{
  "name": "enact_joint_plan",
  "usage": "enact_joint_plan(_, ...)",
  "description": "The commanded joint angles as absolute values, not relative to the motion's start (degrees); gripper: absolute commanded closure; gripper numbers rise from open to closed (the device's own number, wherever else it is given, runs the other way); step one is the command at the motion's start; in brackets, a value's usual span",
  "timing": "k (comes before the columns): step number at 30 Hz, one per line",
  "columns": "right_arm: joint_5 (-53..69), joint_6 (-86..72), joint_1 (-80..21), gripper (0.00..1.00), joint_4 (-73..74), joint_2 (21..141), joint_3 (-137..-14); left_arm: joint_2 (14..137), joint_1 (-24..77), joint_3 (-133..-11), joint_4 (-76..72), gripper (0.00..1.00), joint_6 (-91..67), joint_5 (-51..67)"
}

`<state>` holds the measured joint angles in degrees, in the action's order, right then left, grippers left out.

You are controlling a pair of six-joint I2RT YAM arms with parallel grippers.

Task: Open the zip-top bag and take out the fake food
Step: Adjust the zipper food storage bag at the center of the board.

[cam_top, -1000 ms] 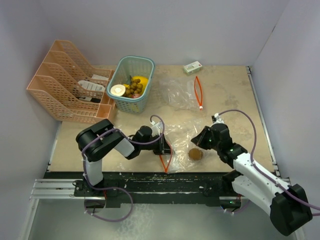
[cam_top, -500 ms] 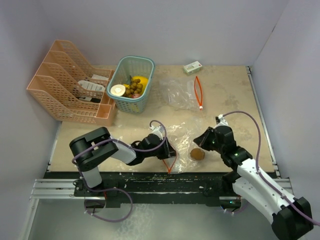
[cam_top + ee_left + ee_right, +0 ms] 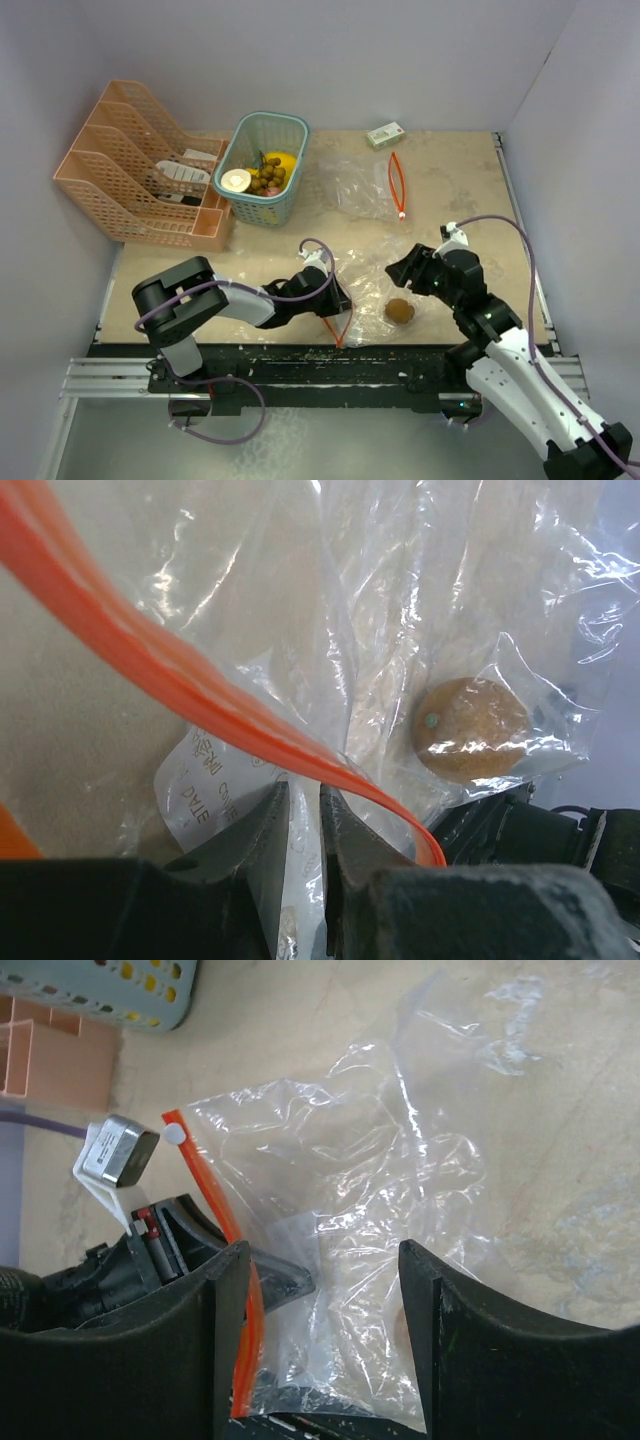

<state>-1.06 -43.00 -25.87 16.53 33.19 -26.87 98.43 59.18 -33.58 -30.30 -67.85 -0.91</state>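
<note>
Status: one brown round piece (image 3: 400,311) of fake food sits inside the near zip-top bag (image 3: 372,275), at the bag's right end. It lies on the base side of the right gripper (image 3: 398,272), close to it but not touching, and well to the right of the left gripper (image 3: 338,297). The left wrist view shows it under clear film, beyond the fingers (image 3: 345,850) and to their right.

Left gripper: jaws nearly together, over the bag's film and white label (image 3: 205,780) just beside the orange zip strip (image 3: 340,318).

Right gripper: jaws spread wide over the crumpled bag, nothing between them. Only the brown piece's edge shows in the right wrist view.

Counts:
- 2 zip-top bags. The second bag (image 3: 350,185) lies flat further back on the table (image 3: 450,190), and its orange zip strip (image 3: 397,185) runs along its right side. No contents can be made out in it.
- 1 piece in the near bag.
- 1 teal basket (image 3: 272,210), back left, holding a yellow fruit (image 3: 281,160), a brownish grape cluster (image 3: 268,178) and a round beige piece (image 3: 236,181). Anything underneath these cannot be made out.
- 1 peach file organizer (image 3: 120,190), left of the basket, with papers in its slots.
- 1 small white-green box (image 3: 385,134) at the back edge.
</note>
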Motion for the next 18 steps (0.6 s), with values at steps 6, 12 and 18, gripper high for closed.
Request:
enact_joint_plan(6, 0.34, -41.73, -38.68, 0.40, 6.63, 44.65, -28.07, 94.71, 59.19, -32.70, -26.03, 0.77, -65.93, -3.81)
enact_joint_plan(12, -2.62, -43.99, -46.54, 0.42, -0.21, 54.25, -28.83, 92.45, 59.24, -33.34, -23.73, 0.76, -64.62, -4.52)
enact_joint_plan(18, -1.73, -45.19, -50.03, 0.45, -4.93, 58.89, -28.54, 92.86, 59.24, -32.80, -23.81, 0.82, -64.33, -5.10)
